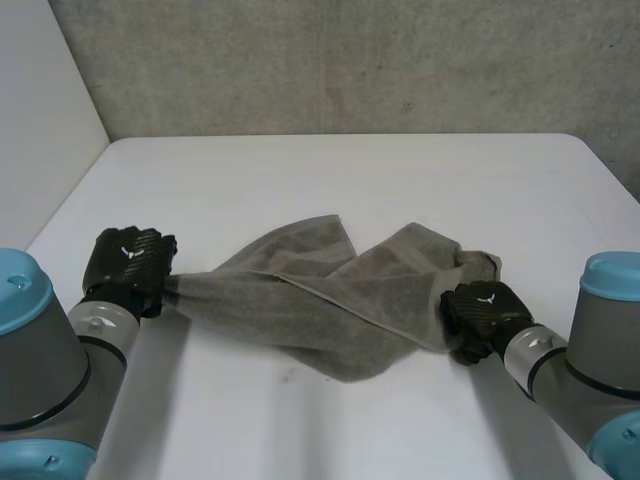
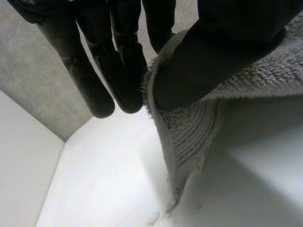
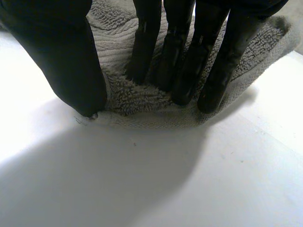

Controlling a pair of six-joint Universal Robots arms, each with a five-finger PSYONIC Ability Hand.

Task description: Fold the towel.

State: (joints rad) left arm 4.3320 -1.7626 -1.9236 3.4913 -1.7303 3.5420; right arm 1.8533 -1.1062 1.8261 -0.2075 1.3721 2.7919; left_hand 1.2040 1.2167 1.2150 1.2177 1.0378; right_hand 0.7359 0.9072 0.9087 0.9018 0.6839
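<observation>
Still at the grasp stage, no fold made yet. My left hand [image 1: 128, 262] is clamped on the towel's left end, thumb [image 2: 203, 71] pinching the hem against the fingers [image 2: 125, 71], cloth hanging below. The towel [image 1: 320, 295] lies crumpled and twisted across the counter [image 1: 350, 180] between my hands. My right hand [image 1: 485, 315] is on the right end: fingers pressed into the pile, thumb at the edge, a ridge of cloth gathered between, which reads as a pinch. Next, I reckon: lift both ends, pull apart to untwist and flatten it before folding.
</observation>
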